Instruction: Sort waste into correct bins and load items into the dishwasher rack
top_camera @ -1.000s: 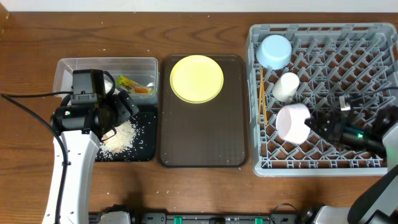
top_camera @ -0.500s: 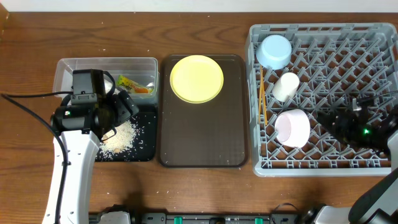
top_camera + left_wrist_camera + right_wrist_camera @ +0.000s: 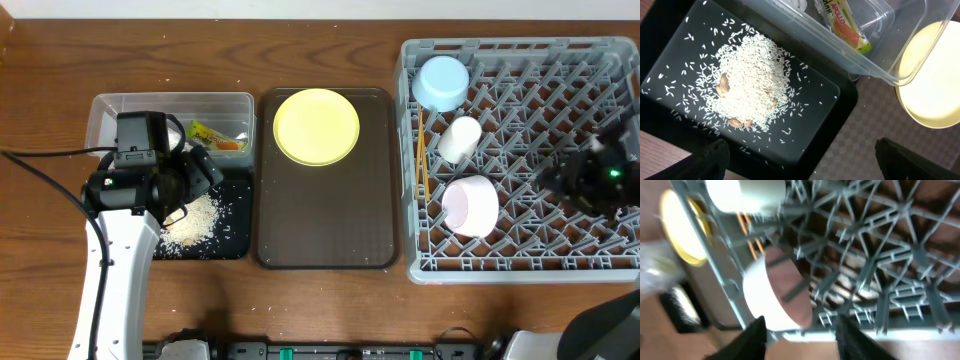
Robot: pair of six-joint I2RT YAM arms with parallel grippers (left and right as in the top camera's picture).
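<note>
Room lay open across the right half of the grey rack (image 3: pixel 610 55), where the right tool (image 3: pixel 562 180) hung over bare pegs, jaws partly apart and empty, well apart from the pink-white bowl (image 3: pixel 470 205) on its side. Blue bowl (image 3: pixel 441 82), white cup (image 3: pixel 460 139) and chopsticks (image 3: pixel 423 150) lined the rack's left wall. The yellow plate (image 3: pixel 316 125) sat at the far end of the brown tray (image 3: pixel 325 220). The left tool (image 3: pixel 805 150) stood wide and empty above rice (image 3: pixel 747 85) in the black tray (image 3: pixel 670 65), beside the clear tub (image 3: pixel 890 75), on a wooden desk (image 3: pixel 320 40).
</note>
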